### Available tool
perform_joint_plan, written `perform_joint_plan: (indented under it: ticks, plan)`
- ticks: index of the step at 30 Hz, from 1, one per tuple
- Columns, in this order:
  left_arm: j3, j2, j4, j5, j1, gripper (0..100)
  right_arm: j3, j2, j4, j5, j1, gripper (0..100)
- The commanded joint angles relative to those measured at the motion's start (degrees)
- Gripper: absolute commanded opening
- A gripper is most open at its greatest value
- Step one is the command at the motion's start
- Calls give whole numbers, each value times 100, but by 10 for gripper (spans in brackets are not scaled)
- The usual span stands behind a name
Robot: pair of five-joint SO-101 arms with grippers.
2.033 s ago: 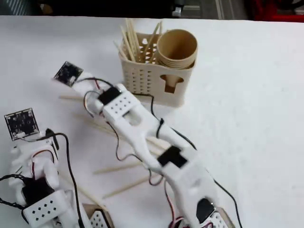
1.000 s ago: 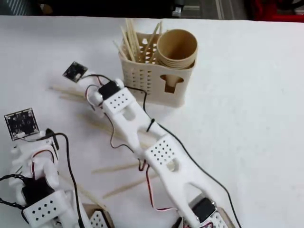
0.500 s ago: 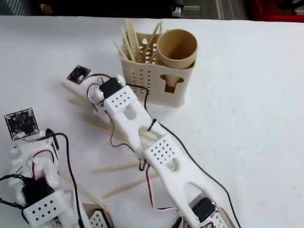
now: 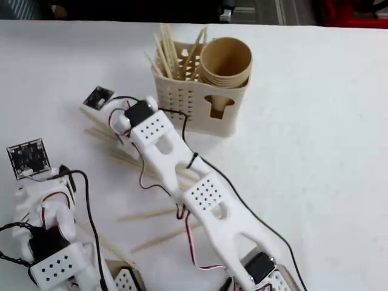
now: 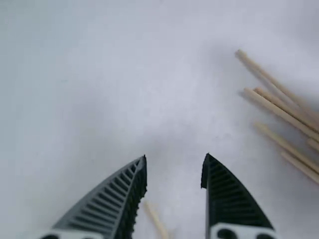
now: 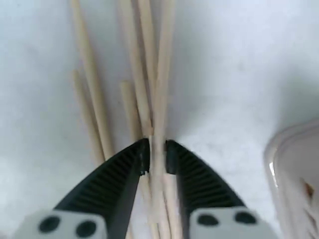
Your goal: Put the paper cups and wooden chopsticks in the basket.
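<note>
The right end effector (image 6: 157,155) is pictured pinched onto a single wooden chopstick (image 6: 160,74) – one of a loose cluster of sticks (image 6: 94,109) lying flat on the white table (image 4: 327,121). The grip is made just beside the basket (image 4: 200,106), on the side of its chopstick compartment, and a pale corner of the basket is caught at the edge of the right wrist view. From there the right arm (image 4: 200,194) is stretched back across more scattered chopsticks (image 4: 148,213), which are left on the table well apart from the basket.

Inside the basket, a stack of paper cups (image 4: 225,60) is seated upright in one compartment, while a sheaf of upright chopsticks (image 4: 173,51) is fanned out of the other.

The left end effector (image 5: 174,172) is shown spread and holding nothing, poised over bare table far from the basket, with several stick ends (image 5: 279,109) lying to one side and one more tip (image 5: 157,221) seen between the jaws.
</note>
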Motion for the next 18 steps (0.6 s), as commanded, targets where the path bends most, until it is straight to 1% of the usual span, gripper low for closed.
perform_joint_plan:
  ticks: [1, 8, 17, 18]
  plan:
    - [-53, -75, -123, 44, -13, 188, -79, -488, 75, -9, -57, 179]
    - [-53, -75, -123, 44, -13, 188, -44, -488, 22, -18, -268, 194]
    - [-53, -75, -123, 44, -13, 188, -114, 435, -277, 35, -180, 187]
    - [-53, -75, -123, 44, -13, 188, -114, 444, -268, 35, -171, 170]
